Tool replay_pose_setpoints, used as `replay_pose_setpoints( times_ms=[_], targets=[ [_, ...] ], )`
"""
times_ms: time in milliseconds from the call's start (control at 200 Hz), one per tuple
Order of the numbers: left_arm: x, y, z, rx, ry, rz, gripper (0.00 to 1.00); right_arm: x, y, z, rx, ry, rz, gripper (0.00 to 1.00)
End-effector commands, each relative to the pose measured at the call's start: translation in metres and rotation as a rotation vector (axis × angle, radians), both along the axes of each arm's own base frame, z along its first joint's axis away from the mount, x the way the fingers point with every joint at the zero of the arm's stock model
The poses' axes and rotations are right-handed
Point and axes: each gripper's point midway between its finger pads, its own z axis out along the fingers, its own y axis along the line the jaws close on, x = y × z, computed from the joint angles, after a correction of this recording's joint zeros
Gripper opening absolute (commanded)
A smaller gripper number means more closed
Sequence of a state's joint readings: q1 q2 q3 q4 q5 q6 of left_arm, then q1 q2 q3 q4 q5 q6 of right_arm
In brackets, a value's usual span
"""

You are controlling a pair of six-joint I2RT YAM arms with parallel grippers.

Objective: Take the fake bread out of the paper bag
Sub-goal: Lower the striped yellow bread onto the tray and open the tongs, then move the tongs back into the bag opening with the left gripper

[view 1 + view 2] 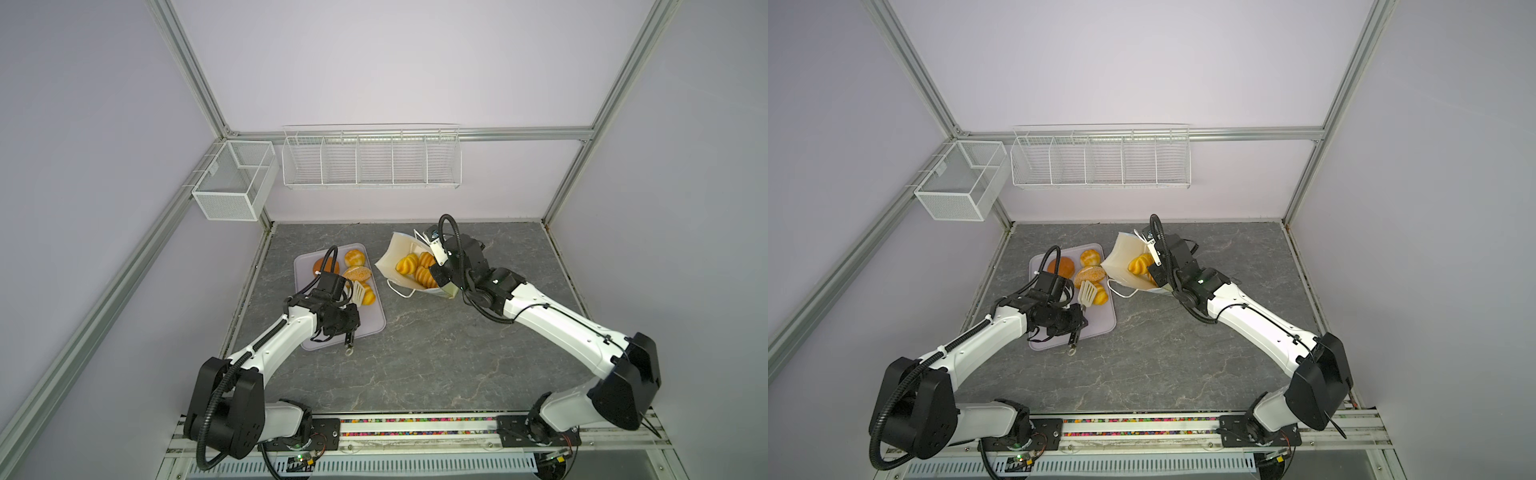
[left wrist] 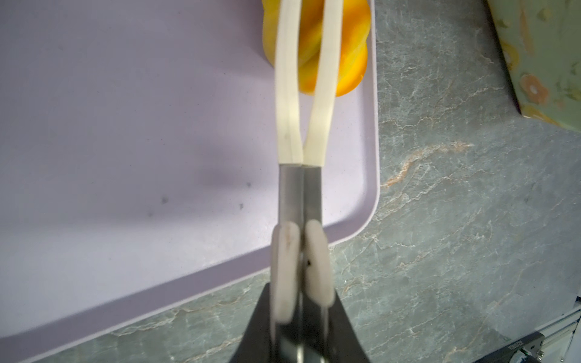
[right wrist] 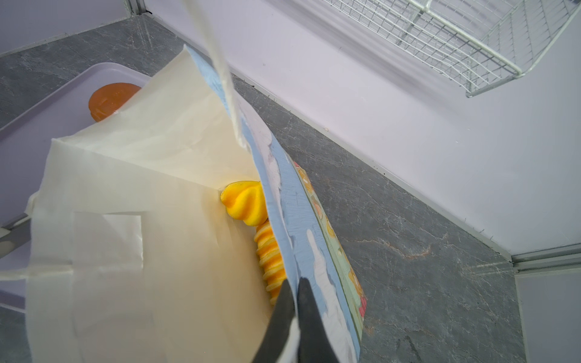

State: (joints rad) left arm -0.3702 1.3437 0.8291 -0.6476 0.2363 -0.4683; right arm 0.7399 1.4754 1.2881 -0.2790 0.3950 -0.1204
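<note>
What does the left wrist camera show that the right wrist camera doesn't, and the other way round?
Only the left wrist view: the left pincer shut on the tongs, whose arms reach to a ridged roll on the lilac tray.
Only the right wrist view: the right pincer pinching the paper bag at its rim, the bag's white inside with a twisted bun and a ribbed roll, a round bun, and a wire basket on the wall.
Both: the lilac tray, the grey table and the paper bag's flowery outside.
</note>
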Motion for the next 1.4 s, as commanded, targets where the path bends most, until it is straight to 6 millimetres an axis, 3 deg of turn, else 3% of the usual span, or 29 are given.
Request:
replay_pose_setpoints(
  times_ms=[0, 165, 375, 685, 960, 1124, 1289, 1394],
  targets=[
    [0.011, -0.002, 0.009, -0.006, -0.029, -0.008, 0.11, -0.002, -0.007, 0.009, 0.012, -0.024, -0.002, 0.07],
    [0.005, 0.002, 0.015, 0.011, -0.019, -0.013, 0.27, -0.002, -0.008, 0.01, 0.01, -0.027, -0.004, 0.06],
    [0.001, 0.006, 0.029, 0.027, -0.038, -0.021, 0.37, -0.002, -0.008, 0.012, 0.015, -0.03, -0.004, 0.07],
    [-0.005, 0.011, 0.045, 0.04, -0.058, -0.037, 0.38, -0.003, -0.008, 0.014, 0.03, -0.032, -0.004, 0.07],
    [-0.016, 0.017, 0.073, 0.039, -0.118, -0.054, 0.36, -0.005, -0.013, 0.021, 0.048, -0.039, -0.005, 0.07],
    [-0.02, 0.005, 0.12, -0.058, -0.231, -0.099, 0.26, -0.007, -0.018, 0.024, 0.061, -0.037, -0.005, 0.07],
    [-0.027, -0.008, 0.201, -0.176, -0.413, -0.153, 0.16, -0.015, -0.019, 0.023, 0.093, -0.016, 0.01, 0.07],
    [-0.042, -0.023, 0.244, -0.21, -0.513, -0.226, 0.14, -0.021, -0.022, 0.023, 0.107, -0.006, 0.015, 0.07]
  ],
)
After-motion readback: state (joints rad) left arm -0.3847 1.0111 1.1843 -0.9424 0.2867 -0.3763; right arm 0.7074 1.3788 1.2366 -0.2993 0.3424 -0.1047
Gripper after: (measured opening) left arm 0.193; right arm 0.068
